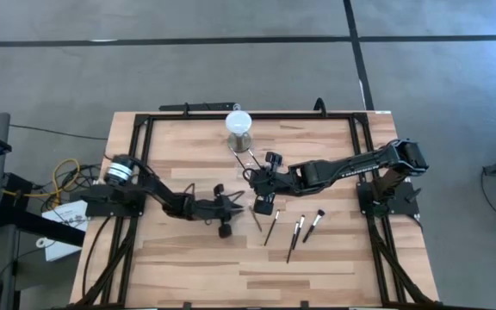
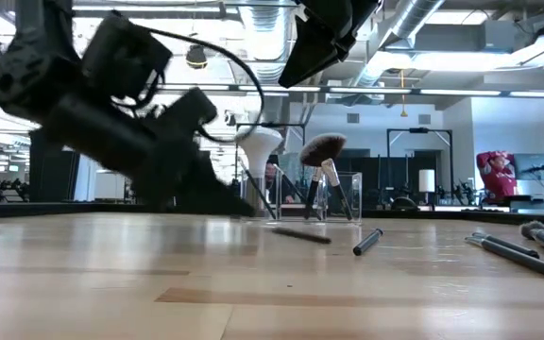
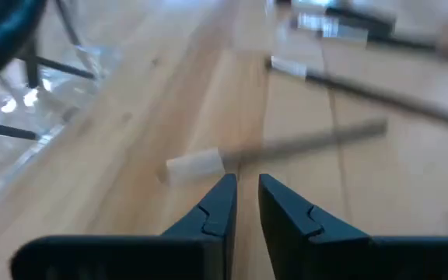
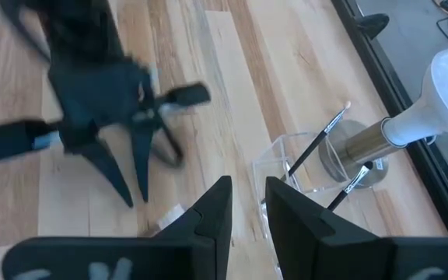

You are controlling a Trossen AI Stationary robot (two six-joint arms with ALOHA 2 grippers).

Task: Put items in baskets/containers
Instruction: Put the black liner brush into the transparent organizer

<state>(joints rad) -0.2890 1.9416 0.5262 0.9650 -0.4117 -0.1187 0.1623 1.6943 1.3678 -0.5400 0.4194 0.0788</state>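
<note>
The step in hand is a pickup: the left gripper sits low over a loose brush near the container, fingers narrowly apart with nothing between them. The brush lies just ahead of the tips, though blur makes contact uncertain. Next: advance over the handle, then clamp. The right gripper hangs beside the container, slightly parted, empty.
</note>
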